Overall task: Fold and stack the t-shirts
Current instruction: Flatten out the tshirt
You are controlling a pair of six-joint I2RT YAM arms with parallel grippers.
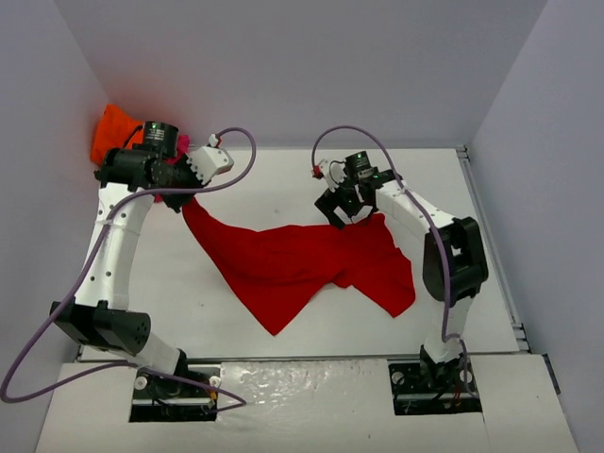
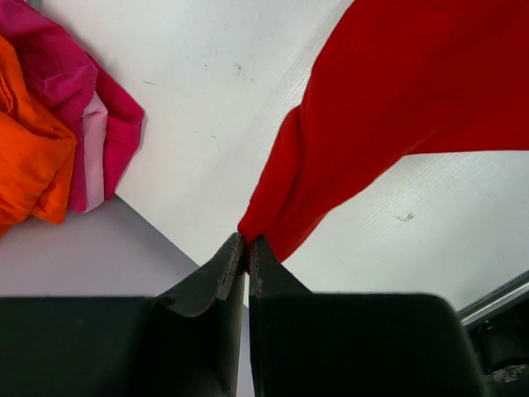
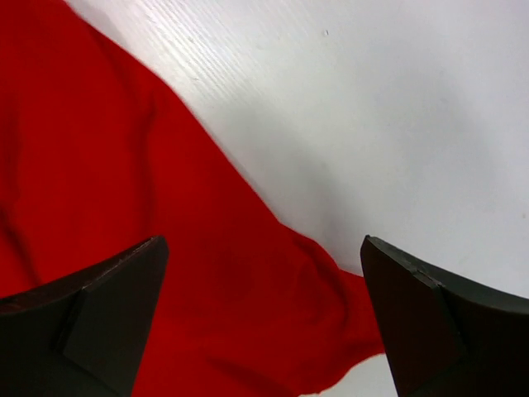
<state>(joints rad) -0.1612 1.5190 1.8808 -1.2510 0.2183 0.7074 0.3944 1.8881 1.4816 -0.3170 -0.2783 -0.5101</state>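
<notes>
So the left gripper is pinched tight on a corner of the red t-shirt, holding it up at the back left while the rest sprawls across the middle of the table. The right gripper is wide open with nothing in it, hovering over the shirt's far edge. The orange t-shirt and pink t-shirt are bunched together in the back left corner. The pink one shows a paler strip, can't tell if it's a label.

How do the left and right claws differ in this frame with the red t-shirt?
The left claw is shut, pinching an edge of the red t-shirt; the right claw stands wide open and grips nothing. The left claw holds its cloth taut in a narrow bunch; the right claw hovers over cloth lying loose on the table. Both are at the same shirt.
</notes>
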